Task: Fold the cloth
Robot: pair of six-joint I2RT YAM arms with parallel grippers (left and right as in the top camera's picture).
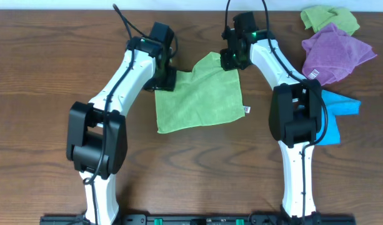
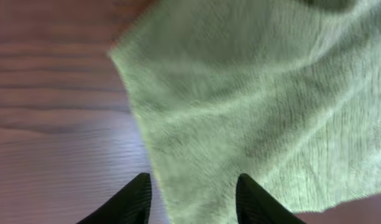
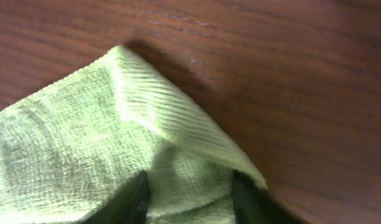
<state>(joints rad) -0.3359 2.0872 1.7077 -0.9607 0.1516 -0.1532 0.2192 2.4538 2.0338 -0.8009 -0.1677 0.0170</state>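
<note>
The lime-green cloth (image 1: 197, 97) lies mostly flat on the table, its white tag (image 1: 246, 110) on the right edge. My left gripper (image 1: 166, 78) is at the cloth's far left corner. In the left wrist view its fingers (image 2: 190, 199) are apart, with the cloth's edge (image 2: 252, 93) between them. My right gripper (image 1: 232, 59) is at the far right corner, where the cloth is pushed up into a peak. In the right wrist view its fingers (image 3: 190, 199) are apart, with a raised fold of cloth (image 3: 153, 112) between them.
A purple cloth (image 1: 335, 53), a second green cloth (image 1: 328, 19) and a blue cloth (image 1: 338, 112) lie at the right side of the wooden table (image 1: 41, 62), beside the right arm.
</note>
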